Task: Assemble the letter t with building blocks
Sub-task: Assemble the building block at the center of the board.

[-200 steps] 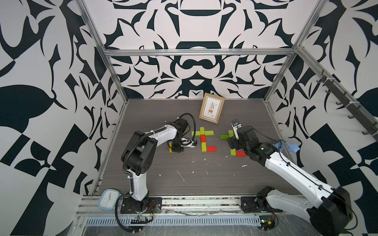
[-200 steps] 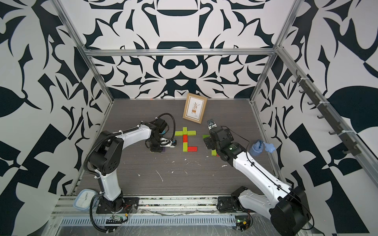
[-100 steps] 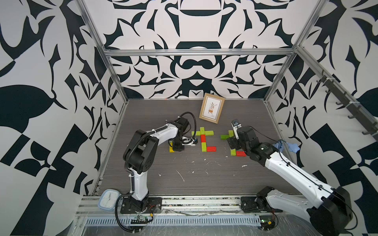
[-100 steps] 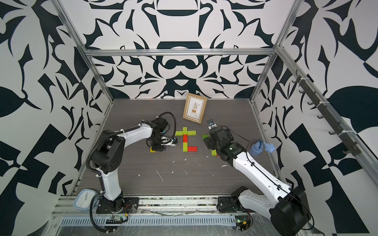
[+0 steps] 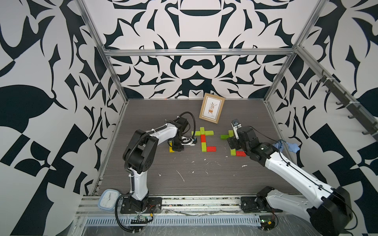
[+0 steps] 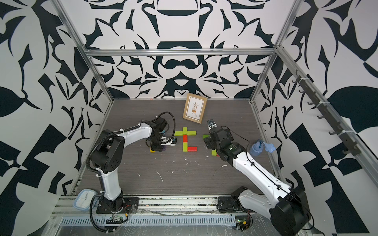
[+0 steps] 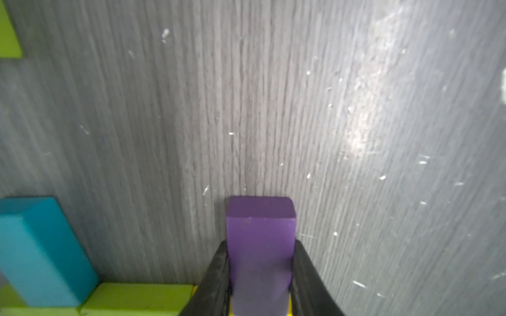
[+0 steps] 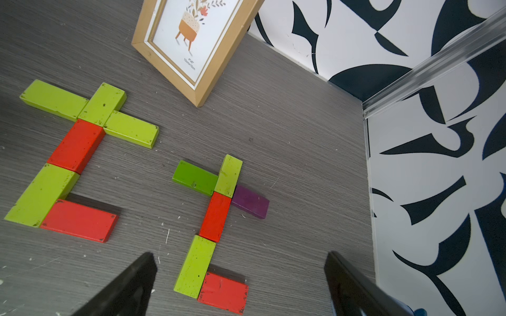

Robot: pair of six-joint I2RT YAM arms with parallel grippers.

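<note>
My left gripper (image 7: 260,246) is shut on a purple block (image 7: 261,227), one black finger (image 7: 216,270) on each side. A yellow block (image 5: 171,151) lies under it, with a blue block (image 7: 41,251) and lime green blocks (image 7: 137,298) beside it. In both top views the left gripper (image 5: 177,146) points down at this small pile. A t of lime green and red blocks (image 5: 203,139) lies mid-table. Another t (image 8: 216,213), whose crossbar includes a purple block (image 8: 250,203), lies to its right. My right gripper (image 8: 241,273) hangs open above that t.
A wooden picture frame (image 5: 211,108) leans at the back, behind the two letters. A blue object (image 5: 290,146) sits by the right wall. A small white and blue container (image 5: 108,201) lies at the front left corner. White scraps (image 5: 181,175) dot the floor.
The left arm's elbow has shifted slightly while its gripper stays over the same pile. The right arm has not moved.
</note>
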